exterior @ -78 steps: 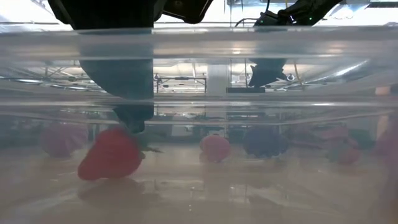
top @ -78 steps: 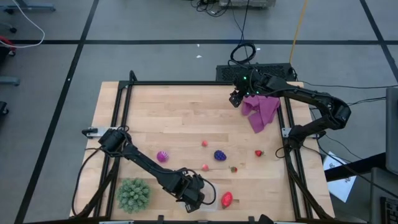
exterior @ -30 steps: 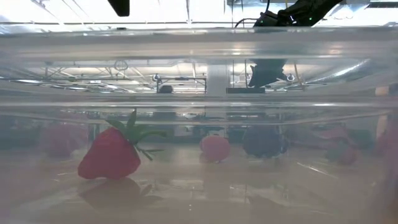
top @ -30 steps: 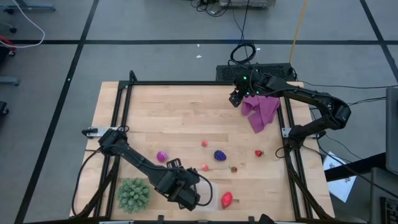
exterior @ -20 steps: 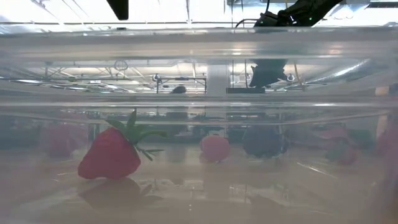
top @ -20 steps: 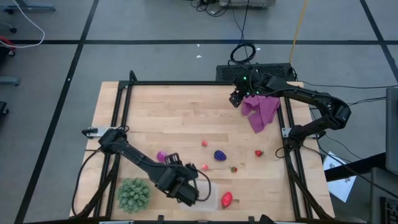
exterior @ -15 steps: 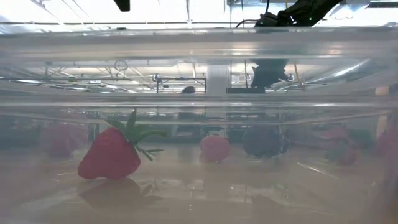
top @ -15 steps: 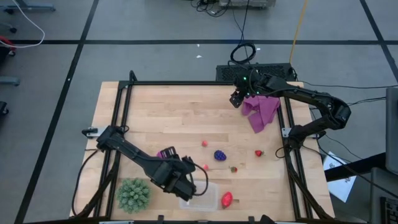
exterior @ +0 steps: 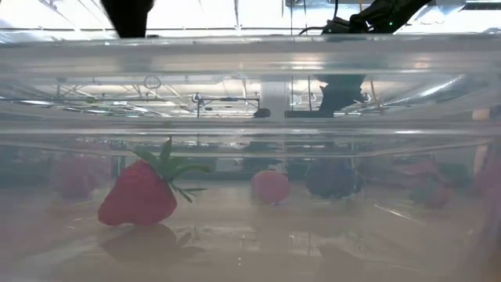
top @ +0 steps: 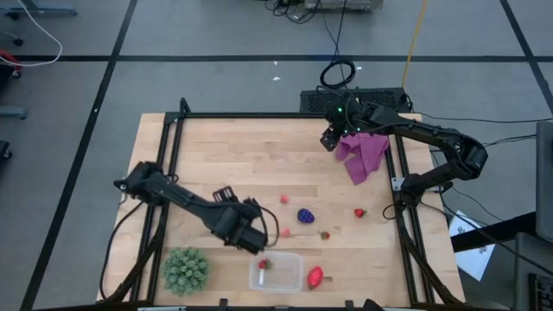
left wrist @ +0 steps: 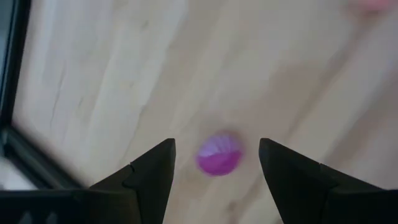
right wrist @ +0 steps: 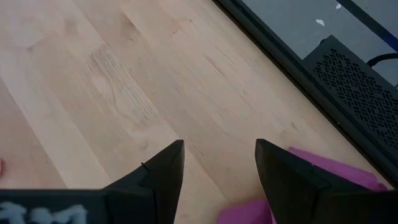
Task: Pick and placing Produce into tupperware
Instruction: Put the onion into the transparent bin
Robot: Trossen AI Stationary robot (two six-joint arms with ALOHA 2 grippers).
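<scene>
Table (top: 259, 155) holds everything; white lettering shows on the right gripper in its wrist view.

Task barely started, by my read: one strawberry (top: 265, 264) sits inside the clear box (top: 276, 271) near the table's front edge, also seen through the box wall in the low view (exterior: 139, 192). All other fruit lies loose on the wood.

Spiky green ball (top: 185, 269) sits beside the box on its left, not part of the job. Purple cloth (top: 363, 154) lies at the far right corner under the right arm.

Left to place, largest first: big red strawberry (top: 315, 276) just beside the box on its right; grape bunch (top: 306, 215) mid-table; magenta ball (left wrist: 219, 155), visible in the left wrist view; small strawberry (top: 359, 212) toward the right rail; another small strawberry (top: 324, 234); two tiny pink pieces (top: 283, 199) and (top: 285, 231).

Left gripper (left wrist: 216, 165) is over the table behind the box, fingers spread wide and empty, the magenta ball framed between them below. Likely next pick.

Right gripper (right wrist: 219, 158) waits at the far right corner by the cloth, fingers apart, holding nothing.
</scene>
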